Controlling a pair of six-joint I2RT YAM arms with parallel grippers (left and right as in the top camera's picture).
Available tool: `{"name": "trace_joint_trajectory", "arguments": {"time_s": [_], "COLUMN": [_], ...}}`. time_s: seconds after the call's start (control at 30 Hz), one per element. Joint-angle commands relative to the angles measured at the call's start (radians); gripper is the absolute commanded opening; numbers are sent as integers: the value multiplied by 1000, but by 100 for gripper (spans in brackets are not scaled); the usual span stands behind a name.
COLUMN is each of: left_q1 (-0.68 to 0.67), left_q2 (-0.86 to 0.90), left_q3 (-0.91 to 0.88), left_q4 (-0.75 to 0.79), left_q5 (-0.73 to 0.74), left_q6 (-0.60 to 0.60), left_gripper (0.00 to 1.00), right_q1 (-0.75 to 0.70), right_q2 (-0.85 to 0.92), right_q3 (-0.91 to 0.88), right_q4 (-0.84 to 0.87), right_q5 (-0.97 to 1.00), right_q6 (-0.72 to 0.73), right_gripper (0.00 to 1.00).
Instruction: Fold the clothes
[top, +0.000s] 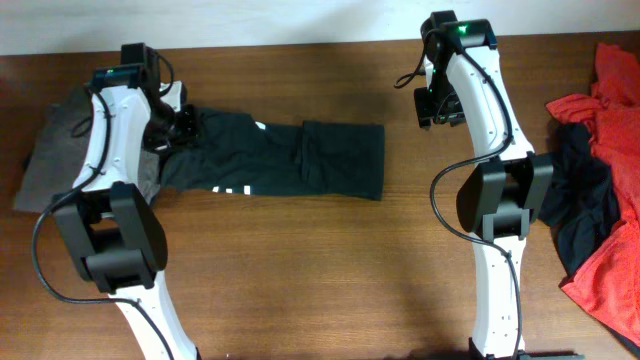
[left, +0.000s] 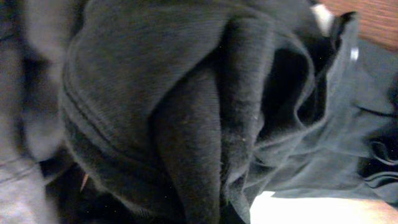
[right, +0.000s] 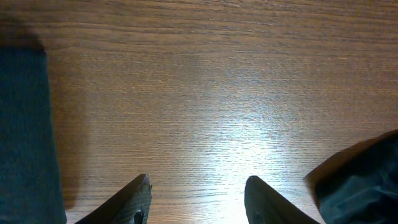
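A large black top (top: 290, 158) with white lettering lies stretched across the middle-left of the table. My left gripper (top: 181, 124) holds its left end up off the table, where the cloth is bunched. Folds of the dark cloth (left: 186, 112) fill the left wrist view and hide the fingers, which are shut on it. My right gripper (top: 432, 106) hangs open over bare wood to the right of the top. In its own view the right gripper (right: 198, 190) has nothing between its fingertips, and the top's edge (right: 25, 130) shows at the left.
A grey garment (top: 45, 155) lies under my left arm at the table's left end. At the right edge a red garment (top: 612, 215) is heaped with a plain black one (top: 582, 190). Dark cloth (right: 364, 180) shows at the right wrist view's lower right.
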Motion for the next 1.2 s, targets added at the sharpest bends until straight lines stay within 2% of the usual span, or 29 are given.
{"name": "trace_joint_trajectory", "arguments": {"time_s": [0.0,0.47,0.7,1.17], "left_q1": [-57,-356,-446,-594], "left_q2": [-28,-28,-28,-19], "left_q3": [22,77,174,174], "left_q4": [-6,21,56,164], "left_q5": [15,23,23,23], "left_q6": [19,-12,-12,-49], "left_gripper": [2,1,1,3], "right_q1": [-7,-101,-123,-127], "right_q2": [-43,-43,-43,-43], "right_q3": [19,19,19,19], "right_q4": [-4,-39,-41,-60], "right_q5": [2,-26,-25,-25], "right_q6": [11,45,30,29], "right_gripper": [53,55,56,56]}}
